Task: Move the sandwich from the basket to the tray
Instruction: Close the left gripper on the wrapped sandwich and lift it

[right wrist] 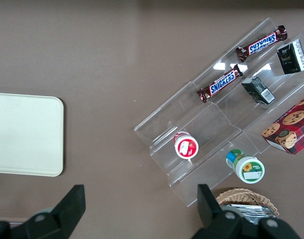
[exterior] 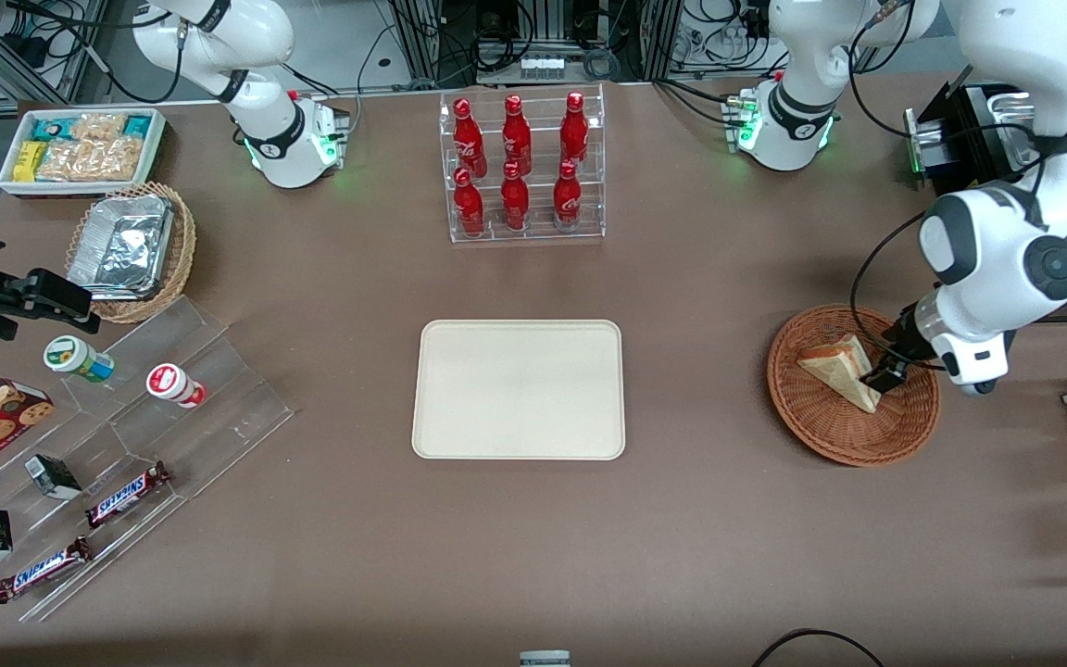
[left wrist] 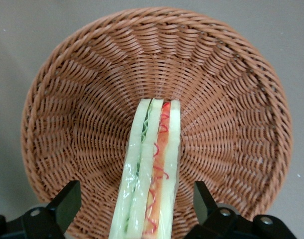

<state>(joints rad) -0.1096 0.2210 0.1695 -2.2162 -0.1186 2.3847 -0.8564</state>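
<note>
The sandwich (left wrist: 152, 169) stands on edge in the basket (left wrist: 82, 89) near the bench's working-arm end, below the 2 spread fingers (left wrist: 67, 201) of the gripper (exterior: 884, 371), which is open and touches neither side. The tray (exterior: 519, 389) lies mid-bench, well apart from the basket. Readable writing: "SNICKERS" on 2 bars (exterior: 126, 493) on the clear stand (exterior: 219, 408) toward the parked arm's end.

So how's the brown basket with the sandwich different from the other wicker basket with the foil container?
The basket is reddish-brown; the lighter basket is tan. The first holds a sandwich, the second a foil container. The first lies toward the working arm's end, with the open gripper above the sandwich; the second lies toward the parked arm's end. Both are round wicker.
</note>
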